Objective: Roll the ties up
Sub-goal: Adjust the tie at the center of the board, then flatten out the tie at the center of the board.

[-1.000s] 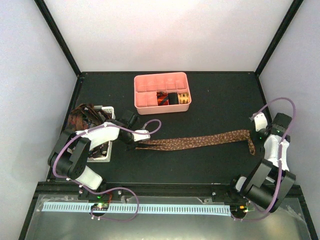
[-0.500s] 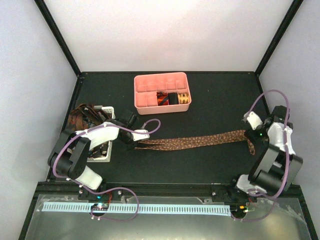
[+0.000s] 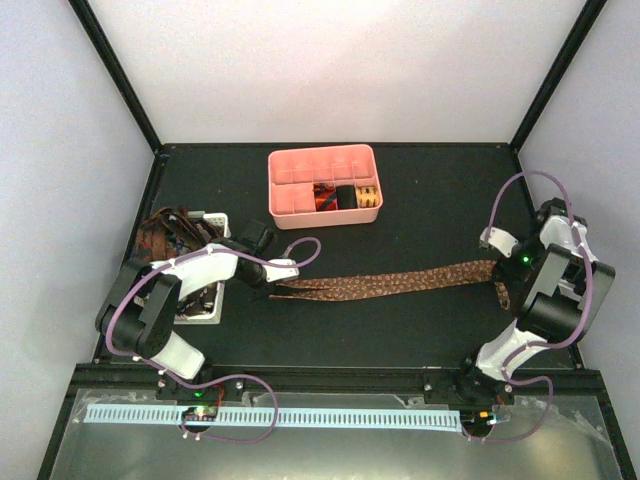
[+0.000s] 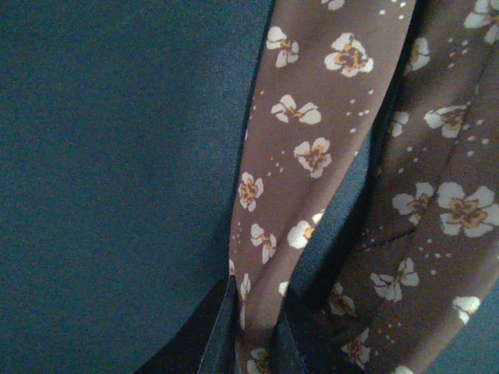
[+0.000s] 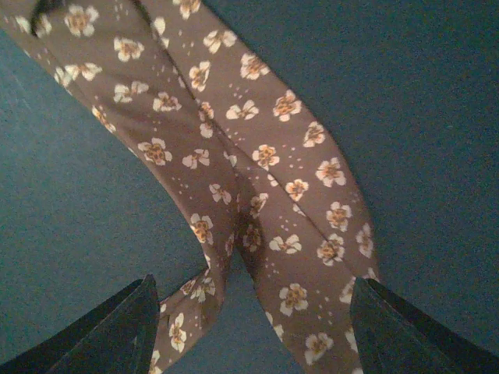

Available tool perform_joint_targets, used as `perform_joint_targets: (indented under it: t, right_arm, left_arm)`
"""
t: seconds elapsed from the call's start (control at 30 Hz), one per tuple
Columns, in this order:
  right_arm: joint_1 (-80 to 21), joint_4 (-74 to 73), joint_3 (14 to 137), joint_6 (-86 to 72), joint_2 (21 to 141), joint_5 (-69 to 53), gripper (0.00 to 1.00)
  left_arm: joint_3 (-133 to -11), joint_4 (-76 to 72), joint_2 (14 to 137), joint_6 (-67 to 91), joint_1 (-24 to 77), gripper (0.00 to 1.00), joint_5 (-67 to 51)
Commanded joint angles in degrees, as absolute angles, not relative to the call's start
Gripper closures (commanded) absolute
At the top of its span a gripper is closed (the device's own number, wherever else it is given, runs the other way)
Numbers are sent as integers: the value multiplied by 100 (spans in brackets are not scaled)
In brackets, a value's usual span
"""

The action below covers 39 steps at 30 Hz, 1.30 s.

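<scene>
A brown flower-print tie (image 3: 400,283) lies stretched across the dark table from left to right. My left gripper (image 3: 272,282) is shut on its left end; in the left wrist view the fabric (image 4: 312,140) is pinched between the fingers (image 4: 221,335) of the gripper (image 4: 253,331). My right gripper (image 3: 497,260) hovers open over the tie's right end. There the fabric (image 5: 257,156) lies crossed over itself below the spread fingers (image 5: 125,327) of that gripper (image 5: 251,319), and neither finger touches it. Rolled black (image 3: 346,196), red-orange (image 3: 324,198) and gold (image 3: 368,197) ties sit in the tray.
The pink compartmented tray (image 3: 300,200) stands at the back centre. A white slotted basket (image 3: 205,305) sits at the left under my left arm, with more brown patterned ties (image 3: 165,235) draped over its far side. Black frame posts edge the table.
My right gripper has moved left over the tie's right end, and the right arm has risen and swung inward. The left gripper and the tie stay put.
</scene>
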<state>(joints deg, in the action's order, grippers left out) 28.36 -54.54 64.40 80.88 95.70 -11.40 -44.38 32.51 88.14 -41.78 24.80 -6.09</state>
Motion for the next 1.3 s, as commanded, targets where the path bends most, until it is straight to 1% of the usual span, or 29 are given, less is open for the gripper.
perform_joint_targets:
  t: [0.0,0.07,0.1,0.13,0.23,0.3,0.37,0.4,0.47,0.67,0.7,0.73,0.77,0.8,0.83,0.87,0.97,1.13,1.2,1.27]
  right_arm:
    - [2712,-5512,6524,8507,9784,-606,30]
    - [2647,-5483,6540,8538,9839,-527,30]
    - [2604,-5445,6516,8549,9848,-442,32]
    - [2563,-5390,6487,8563,9856,-369,36]
    - [2506,-5272,6483,8534,9870,-197,60]
    - [2496,-5293,6600,8500,9845,-149,79]
    - [2496,-5276,6661,8494,9715,-175,94]
    - [2495,-5240,6654,8508,9602,-213,98]
    - [2496,-5096,6589,8544,9330,-320,98]
    - [2496,-4069,5821,8645,8388,-520,98]
    - [2496,-4040,5690,8730,8295,-552,97]
    - [2496,-4132,5627,8822,8266,-593,83]
    - [2490,-4447,5643,8903,8292,-673,56]
    - [2488,-4788,5700,8996,8368,-706,38]
    - [2487,-5081,5776,9085,8484,-705,28]
    - [2487,-5260,5842,9118,8619,-685,23]
    - [2471,-5412,5972,9131,8968,-633,20]
    - [2368,-5322,6134,9289,9534,-357,20]
    - [2347,-5290,6193,9328,9818,-166,23]
    - [2347,-5299,6272,9322,9998,-28,31]
  left_arm:
    - [-4516,3256,8914,-4235,2443,86,-755]
    - [-4521,3252,8928,-4244,2439,86,-756]
    - [-4530,3256,8934,-4247,2436,86,-762]
    - [-4539,3260,8945,-4243,2443,86,-769]
    - [-4564,3261,8977,-4230,2442,86,-777]
    - [-4578,3269,8983,-4234,2439,86,-774]
    - [-4566,3253,8978,-4236,2443,86,-766]
    - [-4561,3245,8974,-4230,2443,86,-758]
    - [-4554,3235,8977,-4227,2436,86,-756]
    - [-4544,3204,9050,-4235,2408,86,-757]
    - [-4542,3199,9056,-4234,2399,86,-755]
    - [-4551,3211,9055,-4232,2398,86,-763]
    - [-4553,3223,9053,-4232,2399,86,-772]
    - [-4551,3231,9046,-4234,2399,86,-777]
    - [-4557,3227,9044,-4234,2395,86,-788]
    - [-4565,3240,9044,-4235,2391,86,-797]
    - [-4595,3273,9052,-4234,2386,86,-840]
    - [-4610,3311,9126,-4242,2390,86,-838]
    - [-4613,3313,9132,-4242,2388,86,-835]
    - [-4603,3306,9145,-4234,2386,86,-831]
